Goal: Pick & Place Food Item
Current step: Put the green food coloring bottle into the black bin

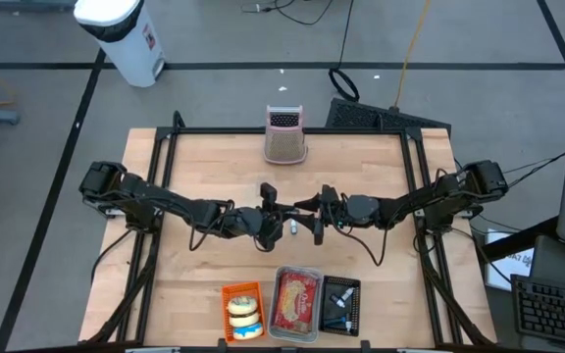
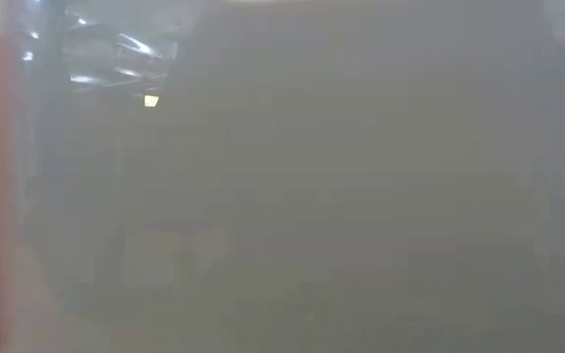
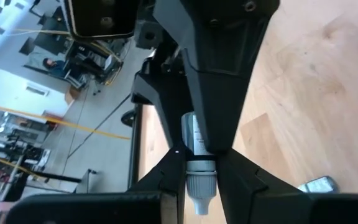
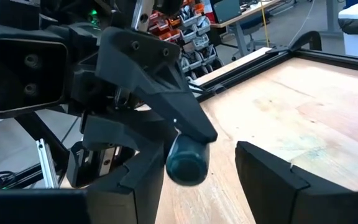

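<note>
Bottle (image 1: 289, 227), one, pinched by left gripper (image 1: 284, 226), right gripper (image 1: 309, 225) spread around its end, three trays (image 1: 322, 321) near both.

My left gripper (image 1: 275, 224) and right gripper (image 1: 312, 224) meet nose to nose over the table (image 1: 204, 162). Between my jaws sits a small pale item (image 1: 291, 227), a bottle; my left jaws grip it.
</note>
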`<action>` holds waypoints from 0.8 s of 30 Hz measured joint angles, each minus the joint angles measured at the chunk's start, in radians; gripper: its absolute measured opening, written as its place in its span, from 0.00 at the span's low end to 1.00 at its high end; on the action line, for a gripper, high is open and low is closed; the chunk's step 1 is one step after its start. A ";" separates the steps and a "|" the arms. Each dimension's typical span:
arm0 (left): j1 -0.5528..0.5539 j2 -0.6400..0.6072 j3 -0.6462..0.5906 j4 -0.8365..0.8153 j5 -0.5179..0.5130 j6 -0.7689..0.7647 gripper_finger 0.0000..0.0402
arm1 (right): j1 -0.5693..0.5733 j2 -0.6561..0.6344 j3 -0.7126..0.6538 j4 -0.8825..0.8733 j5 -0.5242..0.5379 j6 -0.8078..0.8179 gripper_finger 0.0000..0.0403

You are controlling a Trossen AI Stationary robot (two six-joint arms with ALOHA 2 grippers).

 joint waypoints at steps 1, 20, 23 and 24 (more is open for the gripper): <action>0.000 0.000 0.000 0.000 0.007 -0.002 0.16 | 0.000 0.000 0.000 0.001 0.000 0.000 0.46; 0.000 0.000 0.000 0.005 0.003 -0.011 0.19 | -0.001 -0.001 0.000 -0.027 0.002 -0.005 0.14; -0.017 0.001 0.000 0.025 -0.064 -0.046 0.26 | -0.002 -0.002 0.000 -0.028 0.002 -0.032 0.14; -0.026 0.000 0.000 0.030 -0.098 -0.054 0.29 | -0.002 -0.002 0.000 -0.028 0.005 -0.040 0.14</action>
